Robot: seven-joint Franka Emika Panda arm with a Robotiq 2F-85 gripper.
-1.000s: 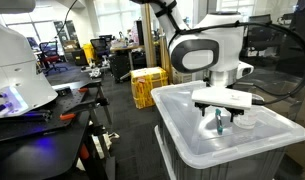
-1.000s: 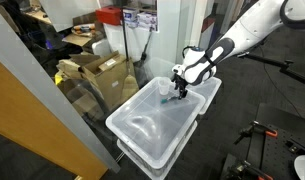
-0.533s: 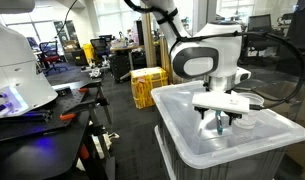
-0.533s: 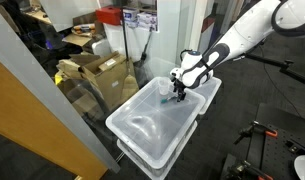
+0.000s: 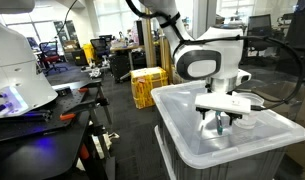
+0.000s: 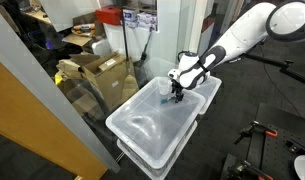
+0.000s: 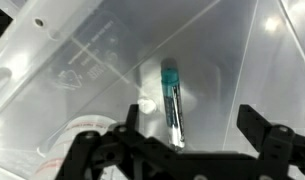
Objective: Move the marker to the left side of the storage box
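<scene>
The storage box [image 5: 192,140] is a large translucent whitish bin with a recessed lid, also seen in an exterior view [image 6: 152,125]. The marker [image 7: 171,98] is a thin teal stick and lies flat. It seems to lie beside a clear cup [image 7: 152,85] on the lid. My gripper [image 7: 192,130] hangs right over it with its fingers wide apart, one on each side, not touching the marker. In both exterior views the marker [image 5: 220,122] [image 6: 176,97] shows between the fingers of my gripper [image 5: 221,124] [image 6: 177,95].
A yellow slatted crate [image 5: 148,86] stands on the floor behind the box. A dark workbench [image 5: 52,115] with tools lies to one side. Cardboard boxes [image 6: 102,72] and a glass partition [image 6: 52,90] sit beside the bin.
The arm has shifted a little and the gripper has come slightly lower over the marker. The marker itself has not moved.
</scene>
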